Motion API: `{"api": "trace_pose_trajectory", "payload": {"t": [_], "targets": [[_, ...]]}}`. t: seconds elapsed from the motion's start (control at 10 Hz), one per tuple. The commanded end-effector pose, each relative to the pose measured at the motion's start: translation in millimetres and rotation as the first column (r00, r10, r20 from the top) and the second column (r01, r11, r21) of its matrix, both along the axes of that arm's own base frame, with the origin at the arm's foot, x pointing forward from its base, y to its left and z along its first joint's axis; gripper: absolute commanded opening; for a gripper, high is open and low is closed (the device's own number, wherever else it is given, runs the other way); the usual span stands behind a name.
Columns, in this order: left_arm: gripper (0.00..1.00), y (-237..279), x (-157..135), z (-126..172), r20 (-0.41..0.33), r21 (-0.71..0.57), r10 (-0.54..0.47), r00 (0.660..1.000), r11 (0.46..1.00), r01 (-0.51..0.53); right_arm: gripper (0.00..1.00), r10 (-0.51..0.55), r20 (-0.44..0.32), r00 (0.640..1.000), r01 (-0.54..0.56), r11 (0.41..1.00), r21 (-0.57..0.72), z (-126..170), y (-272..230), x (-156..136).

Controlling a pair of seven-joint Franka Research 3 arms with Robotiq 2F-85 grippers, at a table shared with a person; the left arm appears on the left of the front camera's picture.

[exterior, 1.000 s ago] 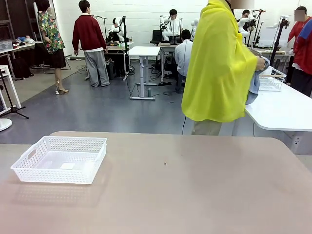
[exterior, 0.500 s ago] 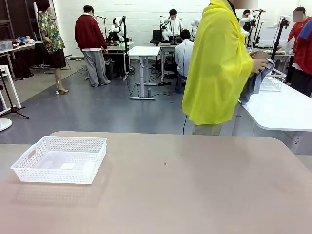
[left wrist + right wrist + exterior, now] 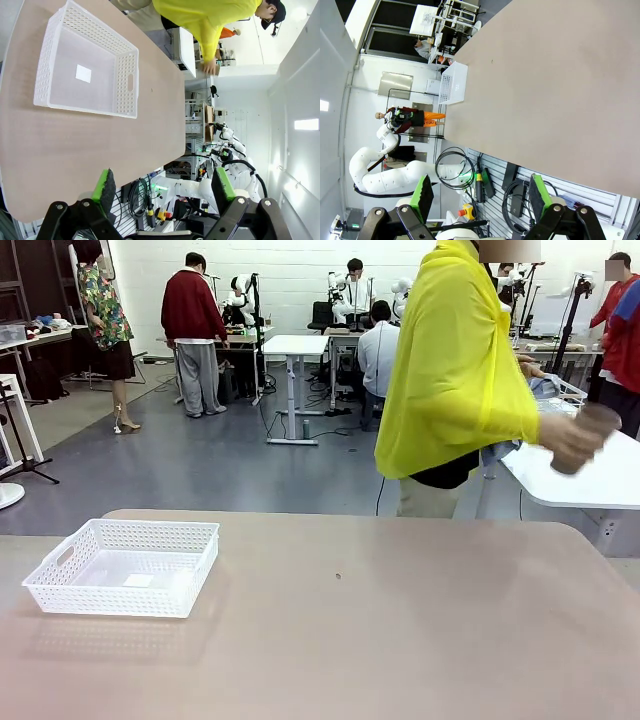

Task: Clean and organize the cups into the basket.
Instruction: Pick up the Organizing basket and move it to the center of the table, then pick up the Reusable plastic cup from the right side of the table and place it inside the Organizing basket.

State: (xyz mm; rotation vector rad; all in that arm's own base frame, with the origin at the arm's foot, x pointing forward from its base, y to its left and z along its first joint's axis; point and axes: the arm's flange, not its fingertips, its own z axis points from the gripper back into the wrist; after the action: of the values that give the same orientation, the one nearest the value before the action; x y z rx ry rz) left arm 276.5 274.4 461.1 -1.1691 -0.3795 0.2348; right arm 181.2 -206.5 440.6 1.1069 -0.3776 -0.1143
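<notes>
Basket point(image 3: 112, 601), white lattice plastic, shallow rectangular, on smooth tan table point(image 3: 400, 640)

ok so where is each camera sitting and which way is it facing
front view: fixed on the robot's side, looking across the table at the person in yellow on the far side, who holds a brown cup; white basket at the left.
left wrist view: on the left wrist, rolled sideways, looking past the open left end effector down at the basket.
right wrist view: on the right wrist, rolled sideways, looking past the open right end effector across the table.
shared: all three show the basket and table.
</notes>
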Motion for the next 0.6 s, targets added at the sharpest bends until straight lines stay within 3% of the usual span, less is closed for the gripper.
{"api": "trace_pose_trajectory", "payload": {"t": [0.0, 0.5], "targets": [[1.00, 0.9, -1.3, 1.4, 0.002, -0.012, 0.002, 1.000, 1.000, -0.002, 1.00, 0.006, 0.021, 1.000, -0.006, 1.000, 0.013, -0.9, 3.2, 1.4], [1.00, 0.9, -1.3, 1.4, 0.002, -0.012, 0.002, 1.000, 1.000, -0.002, 1.00, 0.006, 0.021, 1.000, -0.006, 1.000, 0.013, -0.9, 3.2, 1.4]]}}
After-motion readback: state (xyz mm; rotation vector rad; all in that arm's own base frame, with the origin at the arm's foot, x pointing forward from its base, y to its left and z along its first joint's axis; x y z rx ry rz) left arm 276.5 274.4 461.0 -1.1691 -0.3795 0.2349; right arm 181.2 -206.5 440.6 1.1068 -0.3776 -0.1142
